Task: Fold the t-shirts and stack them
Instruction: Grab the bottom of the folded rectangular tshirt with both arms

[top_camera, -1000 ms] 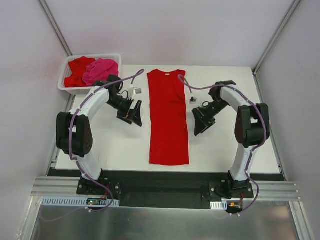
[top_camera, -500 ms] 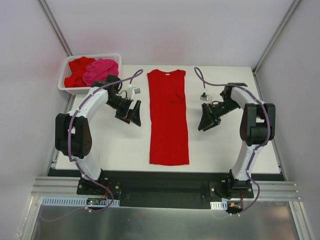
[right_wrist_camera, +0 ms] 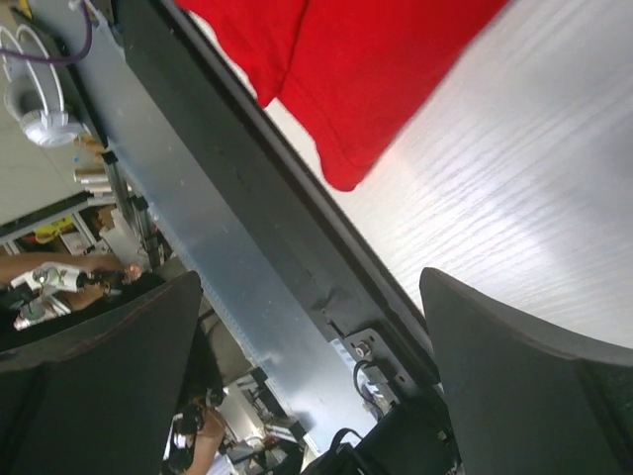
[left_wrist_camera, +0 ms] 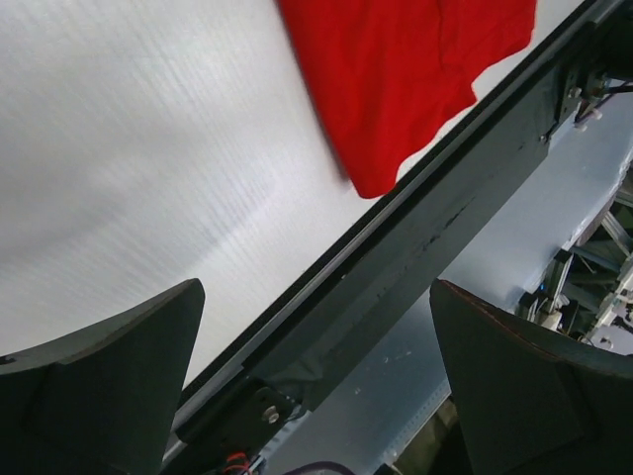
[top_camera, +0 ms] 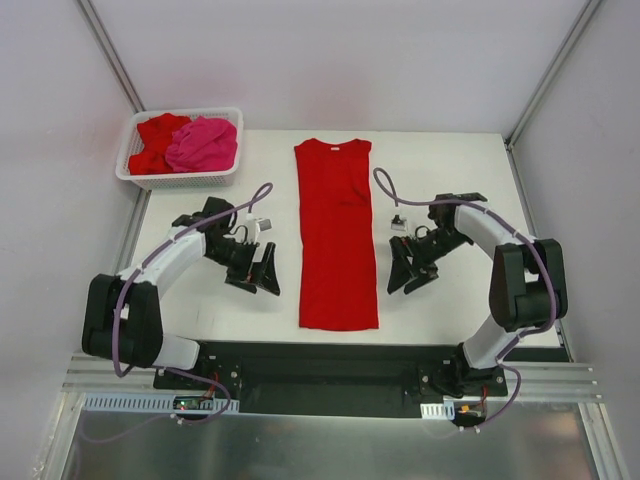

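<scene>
Here's the red t-shirt (top_camera: 338, 240), flat on the white table (top_camera: 450, 170) between my two arms. It's a long, narrow strip with sleeves tucked in. Its long axis runs straight away from my bases, collar at the far end, hem toward the near edge. The cloth is soft, plain and bright red, with a faint crease across the upper part.

My left gripper (top_camera: 262, 282) hangs just beside the strip's left edge near the hem, jaws spread wide with nothing between them. My right gripper (top_camera: 402, 285) mirrors it on the other side, also wide apart and empty.

Both wrist cameras catch a rounded hem corner just short of the black rail (left_wrist_camera: 415, 247).

In the far left corner, the white lattice basket (top_camera: 128, 165) holds a crumpled pink t-shirt (top_camera: 202, 143) and a second red t-shirt (top_camera: 155, 140).
</scene>
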